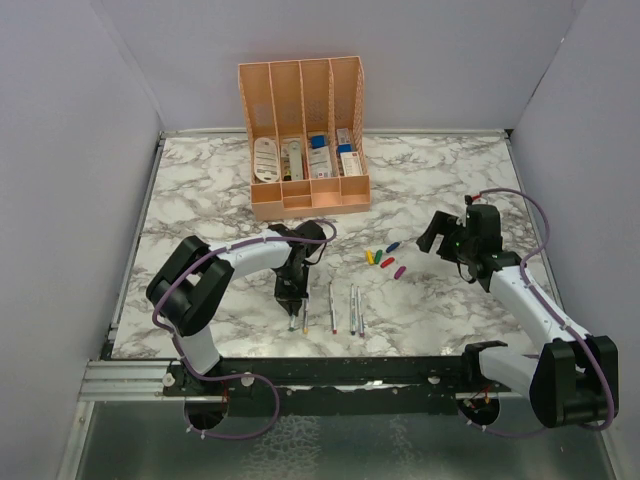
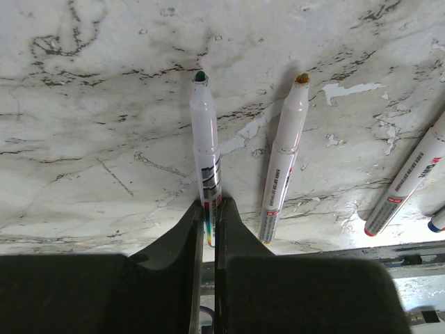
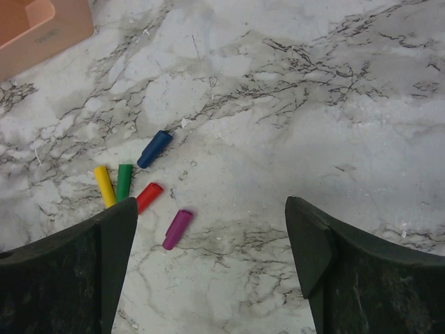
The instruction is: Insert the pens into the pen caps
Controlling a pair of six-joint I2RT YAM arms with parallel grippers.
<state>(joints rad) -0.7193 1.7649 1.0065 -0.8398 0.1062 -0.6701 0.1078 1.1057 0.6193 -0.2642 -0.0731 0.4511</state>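
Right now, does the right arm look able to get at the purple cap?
Probably yes. The right gripper hangs open close to the purple cap, with nothing standing between them. The red cap lies near it but apart.

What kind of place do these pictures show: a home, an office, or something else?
Most likely a robot test cell, not a home desk: a marble-patterned table closed in by plain walls, two robot arms bolted to a metal rail at its near edge, and a peach organizer.
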